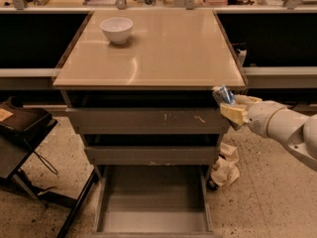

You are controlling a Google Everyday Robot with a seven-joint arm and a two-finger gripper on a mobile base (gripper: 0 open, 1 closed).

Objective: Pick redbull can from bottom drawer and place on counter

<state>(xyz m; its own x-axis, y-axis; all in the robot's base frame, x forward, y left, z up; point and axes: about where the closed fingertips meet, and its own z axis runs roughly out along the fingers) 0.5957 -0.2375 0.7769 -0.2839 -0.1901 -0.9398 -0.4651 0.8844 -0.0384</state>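
The gripper (230, 104) hangs at the front right corner of the bench (168, 53), level with its edge, at the end of a white arm (280, 125) that reaches in from the right. Its tan fingers (234, 114) are clamped on the redbull can (223, 93), which sits tilted in the grip with its silver rim just below the bench's lip and just beside the corner. The can is in the air, off the bench top and well above the bottom drawer (153, 202), which stands pulled out with its flat grey floor showing. A white bowl (117, 29) stands at the back left of the bench, well apart from the gripper. A crumpled pale cloth (226, 165) lies on the floor below the gripper.
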